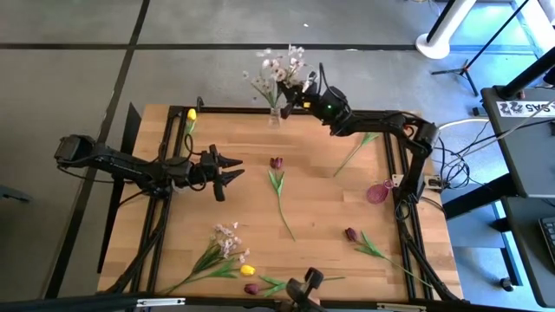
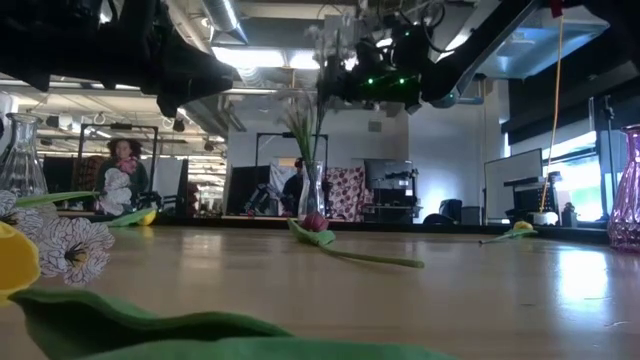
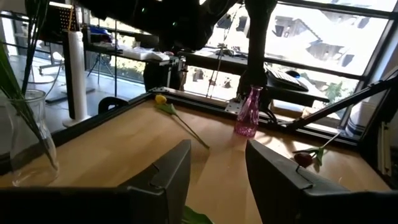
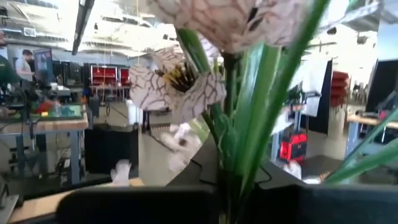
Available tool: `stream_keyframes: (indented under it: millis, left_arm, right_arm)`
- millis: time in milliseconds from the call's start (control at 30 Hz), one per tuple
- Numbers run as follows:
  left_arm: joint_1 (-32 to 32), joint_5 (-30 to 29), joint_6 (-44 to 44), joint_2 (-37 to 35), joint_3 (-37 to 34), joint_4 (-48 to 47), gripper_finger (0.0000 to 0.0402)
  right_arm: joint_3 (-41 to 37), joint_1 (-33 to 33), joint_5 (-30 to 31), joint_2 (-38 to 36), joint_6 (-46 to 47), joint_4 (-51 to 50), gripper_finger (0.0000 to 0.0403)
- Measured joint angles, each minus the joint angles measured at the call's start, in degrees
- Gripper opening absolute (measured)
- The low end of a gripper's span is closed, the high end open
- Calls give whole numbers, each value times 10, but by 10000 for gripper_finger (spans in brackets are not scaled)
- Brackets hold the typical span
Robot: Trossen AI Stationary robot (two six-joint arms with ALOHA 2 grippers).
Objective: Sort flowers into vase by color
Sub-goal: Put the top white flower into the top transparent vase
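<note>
— What are you working on, and what's around it?

— A pale wooden table in a black frame, on grey floor. Beyond the far edge lies a workshop with desks and screens, and a person sits there.

— Where are your grippers?

— My right gripper hangs over the middle of the far edge, pinching the green stems of a pale blossom spray that stands in the clear vase there. My left gripper hovers left of the table's centre, fingers spread, holding nothing.

— And the other flowers?

— A maroon tulip lies just beyond my left fingers, near the centre. A yellow tulip is at the far left corner. Another pale spray lies toward the near edge. A pink vase is by the right edge.
</note>
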Motion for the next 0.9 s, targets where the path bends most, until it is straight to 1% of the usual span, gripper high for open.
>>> stream_keyframes:
  millis: [233, 467, 633, 800, 900]
  left_arm:
    - [0, 0, -4, 0, 0, 0, 149]
    - [0, 0, -13, 0, 0, -1, 149]
    - [0, 0, -13, 0, 0, -1, 149]
    - [0, -16, -13, 0, 1, -1, 149]
    - [2, -19, -13, 0, 1, -1, 149]
  right_arm:
    - [1, 0, 6, -14, -18, -3, 18]
    - [1, 0, 6, -19, -19, -14, 11]
    - [4, 0, 6, -24, -19, -19, 16]
    - [36, 0, 0, -31, -16, -73, 18]
    - [58, 0, -1, -31, -16, -135, 18]
